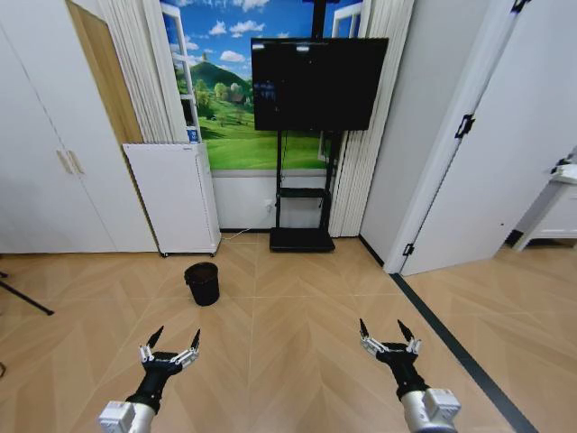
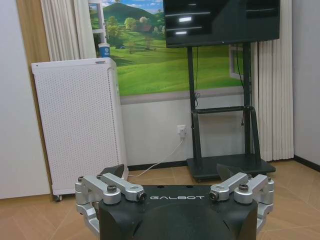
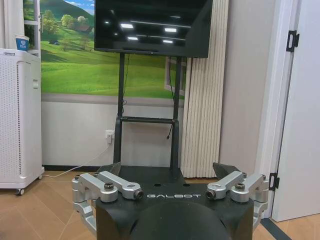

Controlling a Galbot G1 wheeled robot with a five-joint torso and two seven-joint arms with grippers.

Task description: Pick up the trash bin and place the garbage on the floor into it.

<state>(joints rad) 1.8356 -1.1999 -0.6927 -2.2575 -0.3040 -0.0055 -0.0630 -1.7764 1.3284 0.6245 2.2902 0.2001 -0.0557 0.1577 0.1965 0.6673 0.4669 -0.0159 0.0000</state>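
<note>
I can't read inside the trash bin: too small and dark. Both wrist views cut off their claw bodies at the frame edge; TV top cropped.

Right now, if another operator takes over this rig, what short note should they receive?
Left tool: open, empty, held low over the floor at the robot's front left.
Right tool: open, empty, held low at the front right.
Trash bin: upright on the wooden floor, ahead of the left tool, near the white cabinet and the TV stand.
Garbage: I cannot see any on the visible floor.
Done: nothing; the bin is not picked up.
Left: pick up the bin, find the garbage, put it in.
</note>
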